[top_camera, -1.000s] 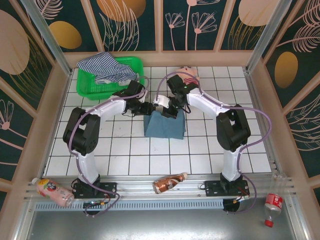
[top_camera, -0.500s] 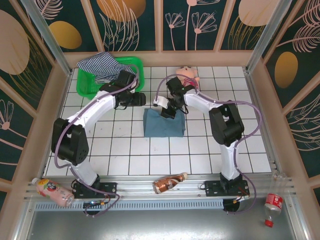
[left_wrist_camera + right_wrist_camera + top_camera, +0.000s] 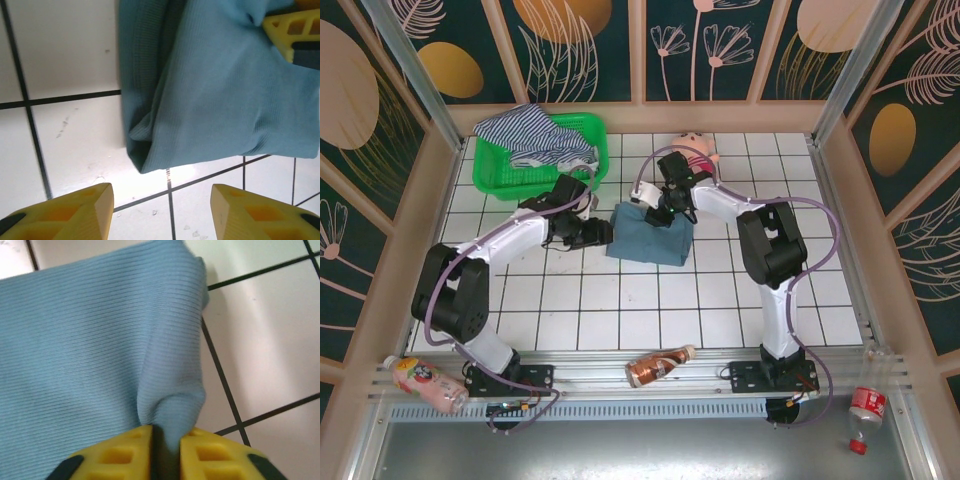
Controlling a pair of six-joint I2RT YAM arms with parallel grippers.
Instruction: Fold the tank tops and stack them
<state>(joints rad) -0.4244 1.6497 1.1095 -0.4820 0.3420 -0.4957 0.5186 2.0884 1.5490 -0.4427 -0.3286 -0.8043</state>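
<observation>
The teal-blue tank top (image 3: pixel 650 238) lies folded into a small rectangle on the white tiles mid-table. My right gripper (image 3: pixel 653 208) is at its far edge, shut on a raised pinch of the teal cloth (image 3: pixel 172 405) between the yellow fingertips (image 3: pixel 120 455). My left gripper (image 3: pixel 603 232) hovers open just off the top's left corner (image 3: pixel 145 160), with bare tile between its fingers (image 3: pixel 75 210). A right-gripper finger (image 3: pixel 292 35) pokes into the left wrist view's top right. The striped tank top (image 3: pixel 535 135) is heaped in the green basket (image 3: pixel 495 178) at the back left.
A pink plush doll (image 3: pixel 692 148) lies just behind the right arm's wrist. A brown bottle (image 3: pixel 658 366) rests on the near rail between the bases, a pink bottle (image 3: pixel 420 380) at the near left, another bottle (image 3: pixel 865 408) at the near right.
The left gripper swung from near the basket back to the teal top's left corner. The right gripper slid slightly toward the back, and the top's left end shifted with it.
</observation>
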